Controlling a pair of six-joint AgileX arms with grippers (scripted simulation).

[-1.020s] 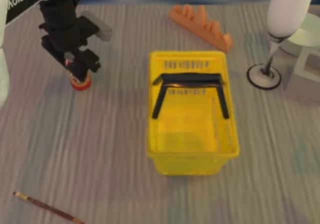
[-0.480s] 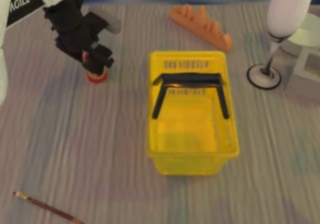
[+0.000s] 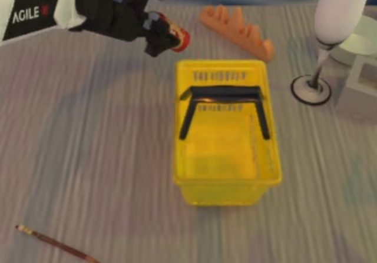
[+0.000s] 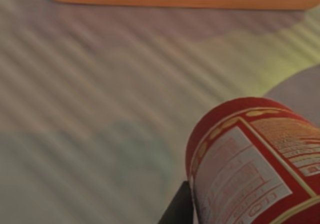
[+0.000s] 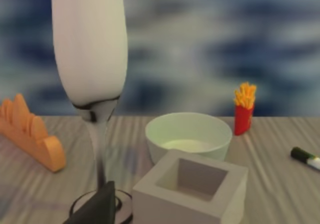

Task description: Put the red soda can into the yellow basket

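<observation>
The red soda can (image 3: 181,39) hangs in the air, tipped on its side, just beyond the far left corner of the yellow basket (image 3: 226,193). My left gripper (image 3: 166,38) is shut on the can. In the left wrist view the can (image 4: 255,169) fills the near corner, its printed label facing the camera. The basket stands in the middle of the table with its black handles (image 3: 224,92) folded across the opening. My right gripper (image 5: 100,211) shows only as a dark tip in the right wrist view, parked at the right side.
An orange toothed rack (image 3: 235,30) lies behind the basket. At the right stand a tall white glass (image 3: 339,10), a pale bowl (image 3: 365,39) and a grey open box (image 3: 365,77). A pencil (image 3: 56,245) lies at the front left. A fries box (image 5: 244,108) and a marker (image 5: 306,159) sit farther off.
My left gripper has lifted the can off the table at the left and carried it right and toward the far side, near the basket's corner. The can has tipped sideways.
</observation>
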